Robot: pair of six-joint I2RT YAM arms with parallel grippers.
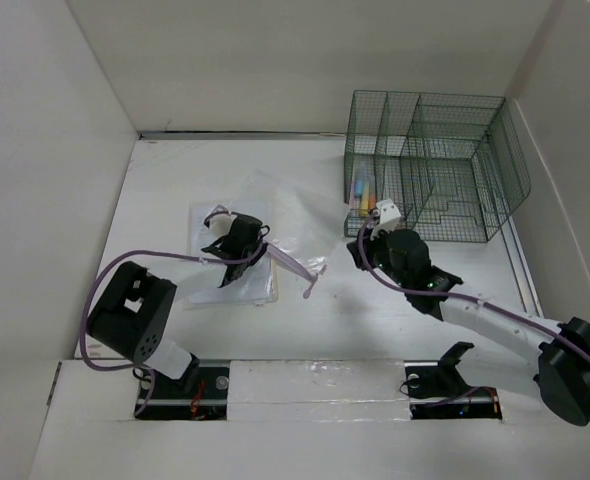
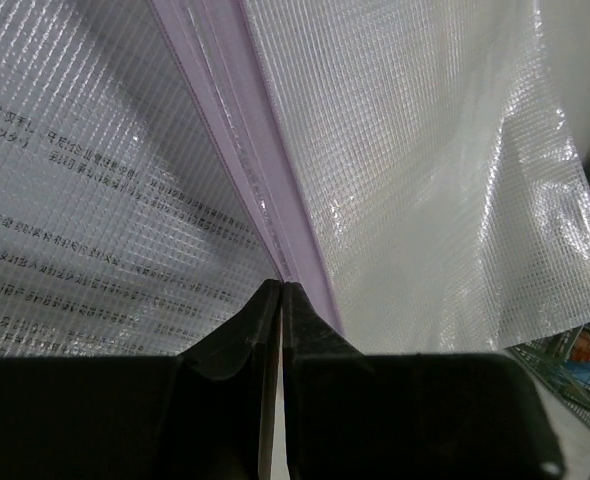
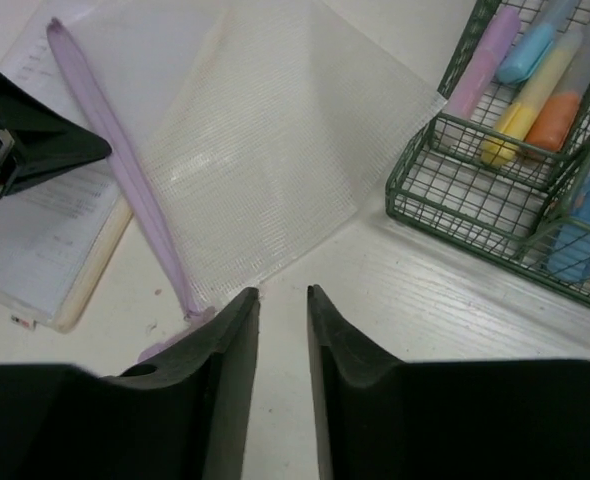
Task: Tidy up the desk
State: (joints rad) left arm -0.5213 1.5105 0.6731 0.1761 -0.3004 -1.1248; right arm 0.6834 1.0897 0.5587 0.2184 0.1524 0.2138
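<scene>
A clear mesh pouch (image 1: 287, 215) with a purple zipper strip (image 2: 265, 170) lies on the white desk (image 1: 375, 320), partly over a stack of printed papers (image 1: 220, 280). My left gripper (image 1: 241, 240) is shut on the pouch at the zipper strip, its fingertips (image 2: 267, 292) meeting right on the purple edge. Printed text shows through the mesh (image 2: 75, 200). My right gripper (image 3: 283, 292) hovers well above the desk just off the pouch's near corner (image 3: 265, 150). Its jaws stand a little apart with nothing between them.
A green wire-mesh rack (image 1: 435, 165) stands at the back right, close to my right gripper (image 1: 370, 228). Its front compartment holds several highlighters (image 3: 520, 110). White panels wall the desk on the left, back and right.
</scene>
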